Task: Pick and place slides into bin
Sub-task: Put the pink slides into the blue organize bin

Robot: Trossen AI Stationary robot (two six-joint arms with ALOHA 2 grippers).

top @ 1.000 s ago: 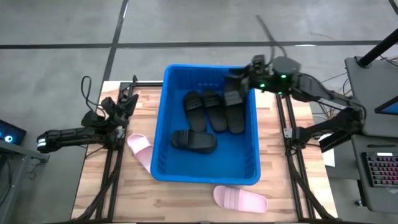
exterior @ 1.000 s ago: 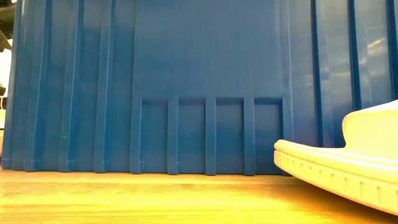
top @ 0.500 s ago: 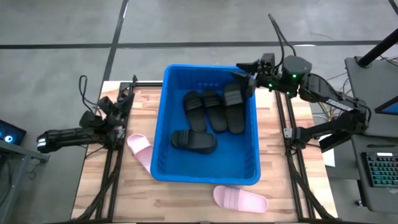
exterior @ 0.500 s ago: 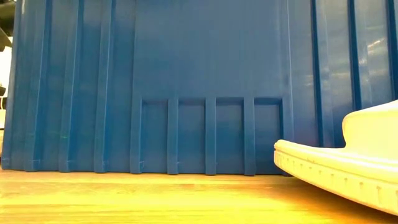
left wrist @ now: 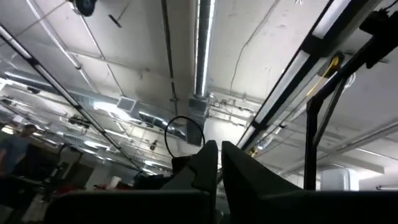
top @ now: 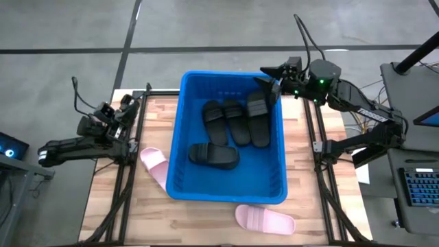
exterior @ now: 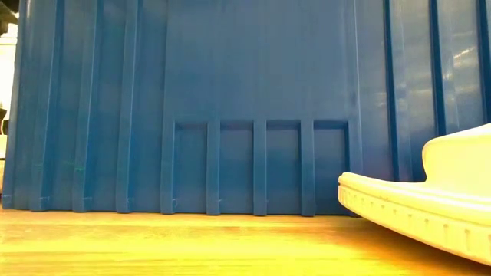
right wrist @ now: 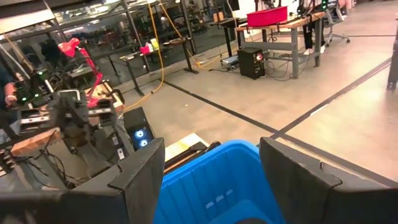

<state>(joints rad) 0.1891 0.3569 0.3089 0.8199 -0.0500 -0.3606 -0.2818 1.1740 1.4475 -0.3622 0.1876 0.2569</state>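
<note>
The blue bin (top: 233, 189) stands mid-table and fills the low view (exterior: 230, 107). Several black slides lie on its floor: three side by side (top: 236, 122) and one across them (top: 214, 155). A pink slide (top: 154, 167) lies on the table by the bin's left wall, partly under its rim. Another pink slide (top: 264, 219) lies near the front edge and shows in the low view (exterior: 430, 207). My left gripper (top: 129, 104) is shut and empty at the table's left edge, pointing up at the ceiling (left wrist: 217, 158). My right gripper (top: 271, 79) hangs open and level over the bin's far right corner (right wrist: 211, 180).
Black metal frame rails run along the table's left (top: 123, 178) and right (top: 322, 178) sides. Bare wooden table shows between the bin and the front edge (top: 199, 219). A keyboard and desk (top: 418, 185) stand beyond the right edge.
My left gripper has risen and tipped upward, drawing slightly toward the table's left edge, still shut and empty. The slides and the bin have stayed where they were.
</note>
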